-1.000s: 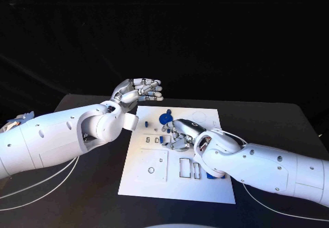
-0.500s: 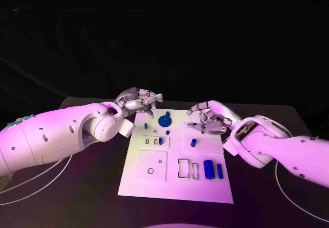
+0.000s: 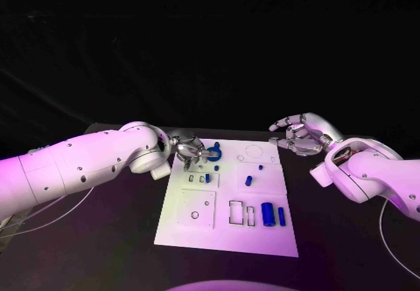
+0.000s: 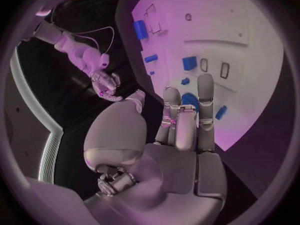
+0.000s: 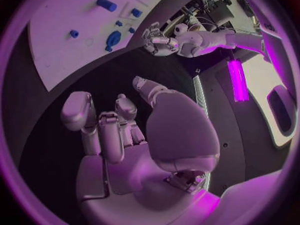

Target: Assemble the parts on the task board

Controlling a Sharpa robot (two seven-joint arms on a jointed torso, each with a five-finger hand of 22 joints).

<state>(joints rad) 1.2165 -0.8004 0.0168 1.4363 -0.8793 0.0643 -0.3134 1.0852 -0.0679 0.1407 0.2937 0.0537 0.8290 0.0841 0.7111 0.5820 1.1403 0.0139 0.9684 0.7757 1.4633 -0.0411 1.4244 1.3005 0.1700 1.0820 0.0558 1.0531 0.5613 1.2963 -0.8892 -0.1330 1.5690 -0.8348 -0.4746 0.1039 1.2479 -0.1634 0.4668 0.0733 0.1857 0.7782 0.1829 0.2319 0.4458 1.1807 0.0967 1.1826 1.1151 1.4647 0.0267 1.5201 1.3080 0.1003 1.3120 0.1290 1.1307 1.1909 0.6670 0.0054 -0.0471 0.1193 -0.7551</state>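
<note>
Hovering with silver fingers spread and empty, the left hand is over the flat white task board (image 3: 219, 233), the right beside it.

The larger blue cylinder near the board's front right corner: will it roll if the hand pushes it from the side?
Probably yes. The blue cylinder looks round and lies on its side on the flat task board, so a sideways push may roll it. It looks like smooth, stiff plastic, so likely light and somewhat slippery.
</note>
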